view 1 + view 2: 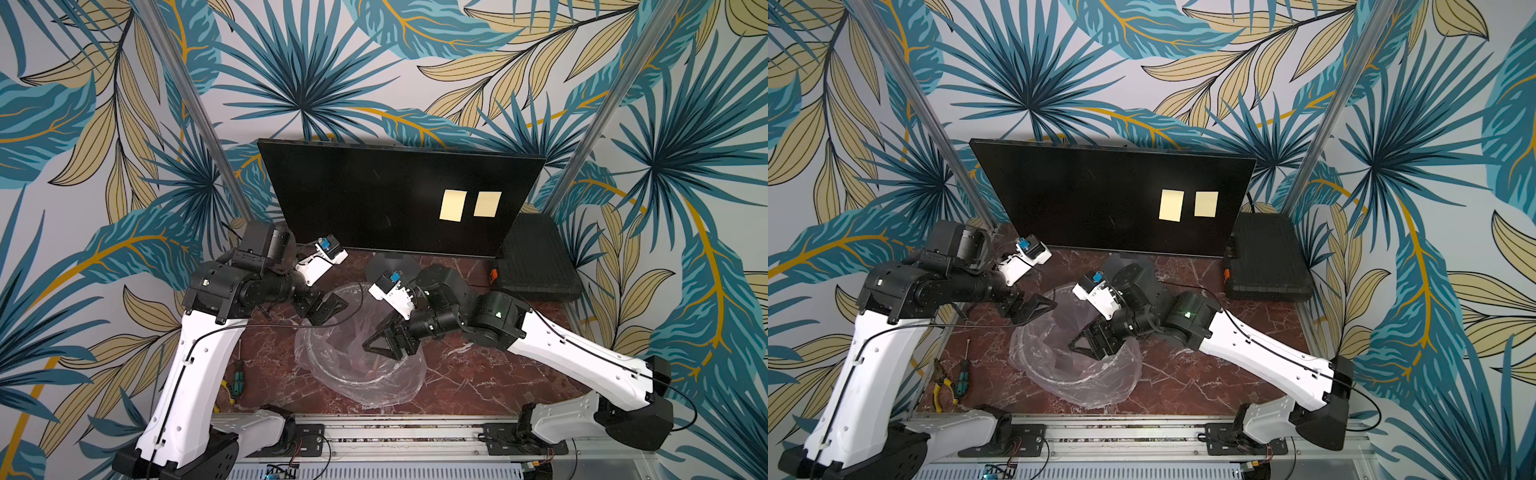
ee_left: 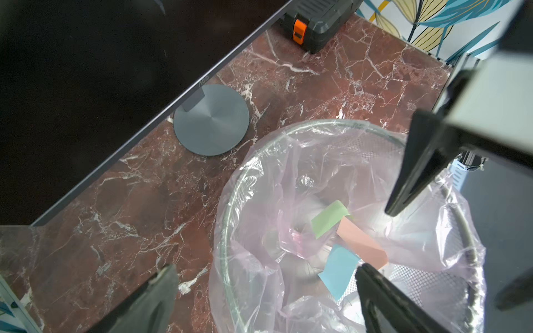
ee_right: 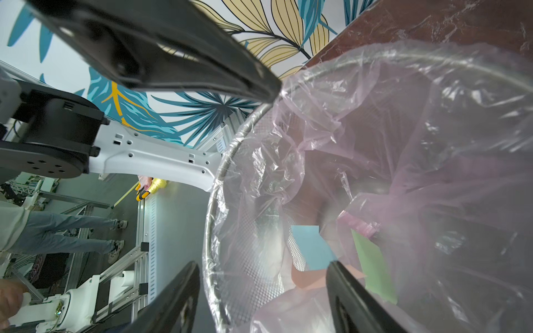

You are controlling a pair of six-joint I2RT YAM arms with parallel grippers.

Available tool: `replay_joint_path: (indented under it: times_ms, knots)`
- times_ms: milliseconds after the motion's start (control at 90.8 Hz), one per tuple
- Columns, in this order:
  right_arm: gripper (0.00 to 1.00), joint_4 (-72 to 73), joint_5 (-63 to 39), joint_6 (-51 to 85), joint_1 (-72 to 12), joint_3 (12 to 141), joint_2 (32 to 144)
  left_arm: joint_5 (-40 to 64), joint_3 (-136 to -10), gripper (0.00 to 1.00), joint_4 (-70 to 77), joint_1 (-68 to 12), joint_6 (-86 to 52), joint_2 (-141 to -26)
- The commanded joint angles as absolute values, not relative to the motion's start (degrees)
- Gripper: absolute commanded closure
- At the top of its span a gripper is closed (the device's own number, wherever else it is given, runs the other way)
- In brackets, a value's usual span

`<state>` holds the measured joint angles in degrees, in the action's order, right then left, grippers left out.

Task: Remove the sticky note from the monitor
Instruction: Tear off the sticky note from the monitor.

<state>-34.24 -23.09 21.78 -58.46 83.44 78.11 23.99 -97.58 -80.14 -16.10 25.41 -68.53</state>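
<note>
Stand base (image 1: 390,266) partly hidden by R arm (image 1: 446,289).

The monitor (image 1: 374,195) is set at the back, one sticky note (image 1: 452,205) stuck right of mid-screen, a second sticky note (image 1: 487,204) just right of it. A case (image 1: 536,257) lies by its right end. Before the stand base (image 1: 390,266) a lined bin (image 1: 357,384) is placed, seemingly holding loose notes (image 2: 328,219).
</note>
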Motion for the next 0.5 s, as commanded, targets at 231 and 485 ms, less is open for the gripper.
replay_joint_path:
  times_ms: [231, 485]
  knots:
    - [0.30, -38.87, -7.66, 28.05, -51.16, 87.40, 66.29, 8.27, -86.52, 0.08, -72.11, -16.18, 19.54, -67.40]
    - [0.29, -44.53, 11.87, 34.10, -40.42, 86.95, 58.16, 11.41, -80.51, 0.24, -70.10, -16.32, 16.57, -65.55]
